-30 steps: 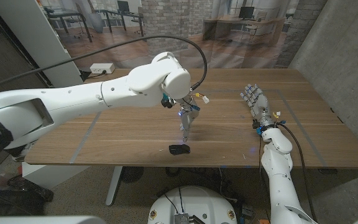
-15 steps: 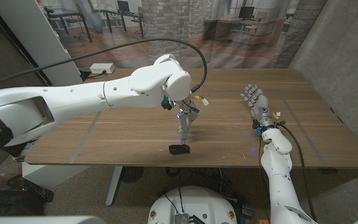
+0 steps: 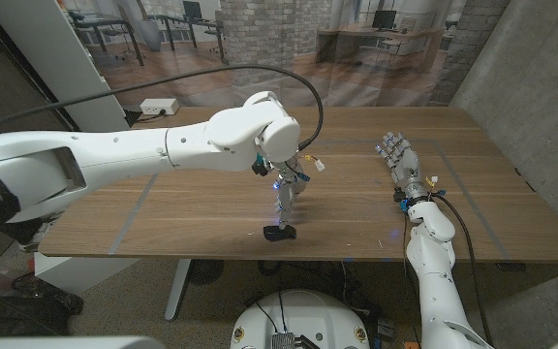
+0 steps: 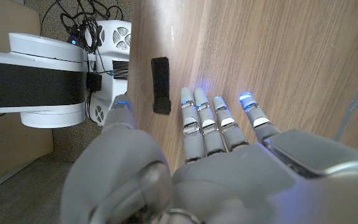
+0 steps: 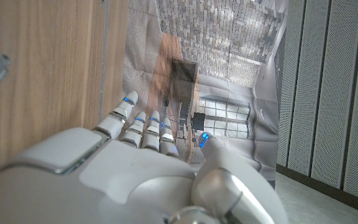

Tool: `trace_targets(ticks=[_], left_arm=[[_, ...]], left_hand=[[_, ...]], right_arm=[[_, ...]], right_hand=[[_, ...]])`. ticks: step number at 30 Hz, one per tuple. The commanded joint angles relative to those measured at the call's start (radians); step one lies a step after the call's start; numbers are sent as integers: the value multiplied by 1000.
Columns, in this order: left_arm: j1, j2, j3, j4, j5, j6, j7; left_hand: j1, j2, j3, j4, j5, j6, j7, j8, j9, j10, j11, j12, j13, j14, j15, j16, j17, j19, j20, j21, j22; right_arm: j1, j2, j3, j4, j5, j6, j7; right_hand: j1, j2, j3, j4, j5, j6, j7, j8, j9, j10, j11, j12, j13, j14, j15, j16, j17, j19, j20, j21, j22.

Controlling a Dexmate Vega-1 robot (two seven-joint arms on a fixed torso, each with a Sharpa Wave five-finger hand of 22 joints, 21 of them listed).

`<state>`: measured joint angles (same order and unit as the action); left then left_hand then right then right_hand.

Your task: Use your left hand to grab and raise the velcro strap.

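We are in the approach step: our left hand (image 3: 286, 194) hangs over the front part of the desk (image 3: 473, 184), fingers pointing down toward the velcro strap (image 3: 279, 233), and nothing is grasped yet. The strap is a small dark strip lying flat on the wood near the desk's front edge, roughly midway along it.

In the left wrist view the hand (image 4: 216, 155) is open and empty: the fingers (image 4: 201, 121) are held straight and close together, reaching toward the strap (image 4: 160, 84), while the thumb stands apart on the other side. The fingertips sit just beside the strap's near end; none of them touches it, though we cannot tell whether any touches the wood.

As we judge it, the next move calls for bringing the fingers and thumb down to either side of the strap, pinching it, then lifting. Since it lies so thin and flat, catching an edge looks like the tricky part.

Our right hand (image 3: 400, 160) is held over the desk's right side, well apart from the strap, fingers stretched out and holding nothing.
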<state>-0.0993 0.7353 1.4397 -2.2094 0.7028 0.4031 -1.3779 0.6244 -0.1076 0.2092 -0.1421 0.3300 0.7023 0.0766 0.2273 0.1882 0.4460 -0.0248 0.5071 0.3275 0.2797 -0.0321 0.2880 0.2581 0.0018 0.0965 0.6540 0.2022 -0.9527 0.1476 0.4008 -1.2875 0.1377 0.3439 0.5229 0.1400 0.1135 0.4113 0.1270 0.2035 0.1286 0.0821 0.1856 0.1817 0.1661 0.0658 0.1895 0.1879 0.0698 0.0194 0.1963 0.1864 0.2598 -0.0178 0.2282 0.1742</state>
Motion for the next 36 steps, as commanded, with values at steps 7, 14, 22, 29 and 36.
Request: trace_targets(ticks=[7,14,22,29,36], left_arm=[[-22,-7,55,11,-1,16,0],[-10,-2,60,9,15,12,0],[-24,-2,93,-5,58,25,0],[-34,-11,133,-5,81,28,0],[-48,-13,165,-10,112,44,0]], left_hand=[[12,9,-1,8,7,20,2,-2,2,3,-3,13,3,11,1,-6,4,10,1,8,6],[15,9,-2,7,6,22,-1,-5,2,1,-3,14,4,11,1,-7,4,10,1,8,6],[18,10,-3,8,5,24,1,-8,2,-1,-1,16,5,12,0,-8,5,11,-1,9,6],[19,12,-4,9,5,29,2,-9,2,0,0,19,6,13,1,-8,6,13,-3,10,6],[21,17,-4,11,4,38,3,-11,2,2,0,23,8,16,-2,-8,7,13,-3,10,7]], right_arm=[[-7,-2,0,-6,7,0,5],[-12,-2,1,-10,10,0,6],[-17,0,3,-10,13,2,6],[-24,0,6,-11,19,4,9],[-29,0,7,-12,22,2,13]], right_hand=[[-4,-2,-4,-1,4,13,0,6,2,12,0,6,4,9,1,-3,2,11,-3,-6,4],[-5,-3,-4,-2,4,13,-1,6,2,11,0,6,4,9,1,-3,2,11,-3,-7,4],[-5,-3,-4,-2,4,14,0,7,2,13,1,7,4,10,1,-3,2,12,-3,-8,4],[-6,-3,-5,-2,5,14,0,7,2,14,1,7,4,11,1,-2,2,12,-3,-8,4],[-7,-3,-5,-2,5,15,0,7,2,15,1,7,4,12,1,-2,2,12,-3,-9,4]])
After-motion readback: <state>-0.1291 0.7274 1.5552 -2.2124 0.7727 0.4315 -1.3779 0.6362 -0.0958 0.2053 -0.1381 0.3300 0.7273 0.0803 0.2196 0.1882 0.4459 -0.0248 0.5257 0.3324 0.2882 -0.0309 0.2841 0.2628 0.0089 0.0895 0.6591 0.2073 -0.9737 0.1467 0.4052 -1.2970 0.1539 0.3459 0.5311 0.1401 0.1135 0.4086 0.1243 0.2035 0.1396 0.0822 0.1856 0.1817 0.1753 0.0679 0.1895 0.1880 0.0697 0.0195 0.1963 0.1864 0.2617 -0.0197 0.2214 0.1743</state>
